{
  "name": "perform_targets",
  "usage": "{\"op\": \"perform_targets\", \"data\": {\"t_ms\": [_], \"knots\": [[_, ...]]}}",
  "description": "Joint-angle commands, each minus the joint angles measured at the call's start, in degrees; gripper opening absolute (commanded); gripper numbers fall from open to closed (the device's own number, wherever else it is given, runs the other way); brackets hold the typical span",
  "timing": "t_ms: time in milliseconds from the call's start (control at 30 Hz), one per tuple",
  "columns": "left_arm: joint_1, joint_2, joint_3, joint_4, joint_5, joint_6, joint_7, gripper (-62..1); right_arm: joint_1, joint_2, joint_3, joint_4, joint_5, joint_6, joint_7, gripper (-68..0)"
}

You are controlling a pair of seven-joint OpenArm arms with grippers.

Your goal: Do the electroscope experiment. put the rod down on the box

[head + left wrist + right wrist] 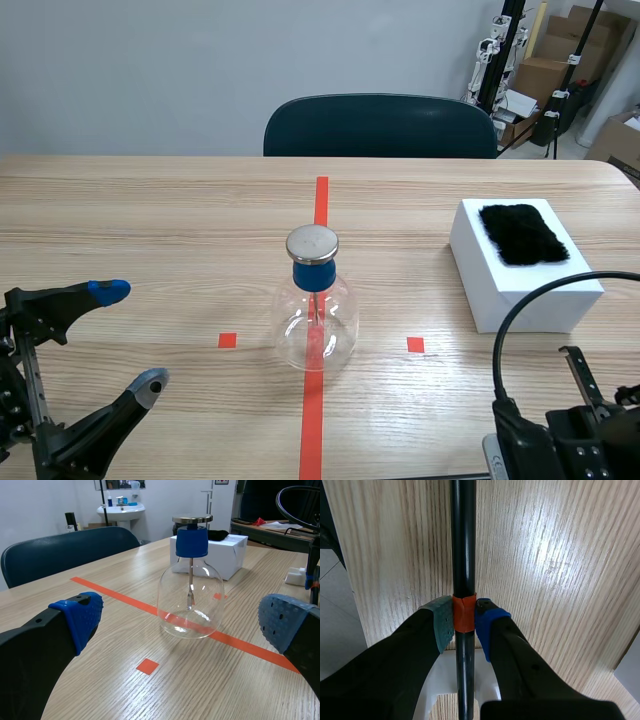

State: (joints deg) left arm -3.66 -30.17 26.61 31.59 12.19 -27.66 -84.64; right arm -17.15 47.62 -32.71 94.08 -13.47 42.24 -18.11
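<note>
Item under task: a slim, straight black rod (463, 555), round in section with a smooth, glossy surface, carrying one narrow band of orange-red tape (464, 614) around it.

Position relative to hand: the right gripper (464, 619) is clamped on the rod exactly at the taped band, with the grey-green pad (442, 622) on one side and the blue pad (486, 625) on the other, both pressed against it. From the grip the rod runs straight ahead at 12 o'clock and back under the fingers at 6 o'clock, over the light wooden table (150, 220). Whether it touches the tabletop cannot be determined.

Layout, scene view: a clear glass flask electroscope (315, 325) with a blue stopper (313, 275) and a round metal disc (312, 243) stands at centre on the red line. A white rectangular box (500, 290) lies at 3 o'clock from it, with a black fur patch (522, 233) on top. The right arm sits at 5 o'clock from the flask, and the box lies at 12 o'clock from that arm, apart from it. The rod is not on the box.

The left gripper (130, 336), at 8 o'clock from the flask, has its fingers spread wide and holds nothing.
</note>
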Motion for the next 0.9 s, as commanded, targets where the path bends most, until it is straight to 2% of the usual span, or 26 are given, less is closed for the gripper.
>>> {"op": "perform_targets", "data": {"t_ms": [0,167,267,867], "knots": [[-0.2,-0.3,-0.2,0.7,-0.5,0.0,-0.9,1.4,0.2,-0.5,0.3,0.1,0.2,0.5,-1.3,-67.1],[-0.2,-0.3,-0.2,0.7,-0.5,0.0,-0.9,1.4,0.0,-0.6,0.0,0.1,2.0,0.5,-3.2,-67.0],[-0.2,-0.3,-0.2,0.7,-0.5,0.0,-0.9,1.4,0.0,-0.6,0.0,0.1,2.0,0.5,-3.5,-62.9],[-0.2,-0.3,-0.2,0.7,-0.5,0.0,-0.9,1.4,0.0,-0.5,0.0,0.4,2.4,0.5,-3.3,-1.5]]}}
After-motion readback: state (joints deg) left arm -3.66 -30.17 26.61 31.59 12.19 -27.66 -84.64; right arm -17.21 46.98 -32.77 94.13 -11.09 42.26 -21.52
